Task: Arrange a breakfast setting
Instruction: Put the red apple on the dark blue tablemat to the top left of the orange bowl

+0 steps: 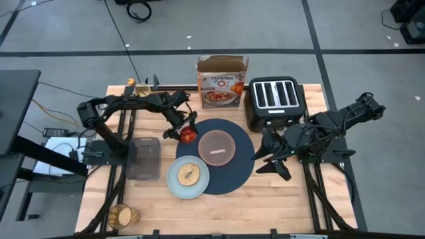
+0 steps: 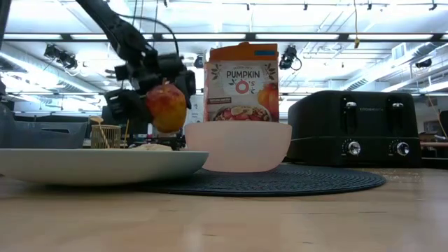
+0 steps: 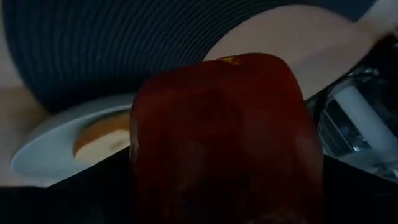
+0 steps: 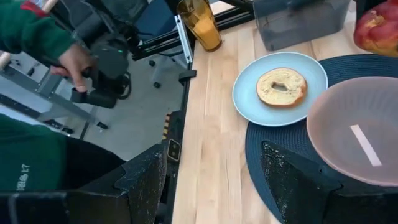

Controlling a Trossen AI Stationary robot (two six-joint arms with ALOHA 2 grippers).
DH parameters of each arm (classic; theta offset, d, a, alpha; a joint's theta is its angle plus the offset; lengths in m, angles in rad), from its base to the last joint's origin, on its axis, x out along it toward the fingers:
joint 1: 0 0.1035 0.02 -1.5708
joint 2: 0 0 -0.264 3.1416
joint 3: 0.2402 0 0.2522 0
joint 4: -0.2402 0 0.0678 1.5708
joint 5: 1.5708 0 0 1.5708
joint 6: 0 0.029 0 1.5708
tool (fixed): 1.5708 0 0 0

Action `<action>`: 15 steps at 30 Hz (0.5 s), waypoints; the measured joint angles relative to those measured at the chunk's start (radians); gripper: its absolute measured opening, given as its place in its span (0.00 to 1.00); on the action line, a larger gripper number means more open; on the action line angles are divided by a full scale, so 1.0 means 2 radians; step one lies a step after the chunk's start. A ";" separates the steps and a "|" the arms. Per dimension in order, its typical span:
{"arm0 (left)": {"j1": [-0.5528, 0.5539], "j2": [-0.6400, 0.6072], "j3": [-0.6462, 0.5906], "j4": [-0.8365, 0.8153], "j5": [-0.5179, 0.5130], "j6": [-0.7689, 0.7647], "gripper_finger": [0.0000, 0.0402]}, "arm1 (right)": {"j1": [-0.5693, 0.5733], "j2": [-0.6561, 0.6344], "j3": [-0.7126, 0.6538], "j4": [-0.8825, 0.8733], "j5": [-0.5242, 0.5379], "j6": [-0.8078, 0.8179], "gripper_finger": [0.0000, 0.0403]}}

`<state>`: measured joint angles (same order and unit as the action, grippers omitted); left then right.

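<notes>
Got the apple [image 1: 189,135] pinched in the left gripper [image 1: 184,130] right now, just left of center in the high view, hanging over the left edge of the placemat [image 1: 234,166]. The low view shows it lifted clear off the table, left of the bowl [image 2: 238,146]. The bowl sits on the placemat at frame center, and the plate [image 1: 174,181] with the bread [image 1: 188,174] overlaps the mat's lower-left edge. The glass [image 1: 122,216] is way down in the lower left corner.

The right gripper [image 1: 272,158] is parked at the mat's right edge with its 2 fingers spread, holding nothing.

My take: the step is placing the apple somewhere that isn't already crowded. I'd come down slow on a bare spot near the mat's upper-left rim, clear of bowl and plate, let it touch before letting go, since apples roll. Can't spot the spoon anywhere.
</notes>
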<state>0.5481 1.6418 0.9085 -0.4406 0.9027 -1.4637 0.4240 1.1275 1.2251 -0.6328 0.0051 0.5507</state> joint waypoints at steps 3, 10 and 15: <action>0.023 0.021 0.000 0.007 0.030 0.001 0.85 | -0.005 0.000 0.000 0.002 0.004 0.011 0.66; 0.049 0.072 0.000 0.012 0.080 -0.027 0.85 | -0.038 0.000 0.000 0.006 0.016 0.044 0.66; 0.045 0.102 0.000 0.048 0.089 -0.070 0.85 | -0.054 0.000 0.000 0.006 0.013 0.052 0.66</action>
<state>0.6385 1.8449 0.9089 -0.3447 1.0799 -1.6043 0.3152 1.1275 1.2251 -0.6216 0.0319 0.6556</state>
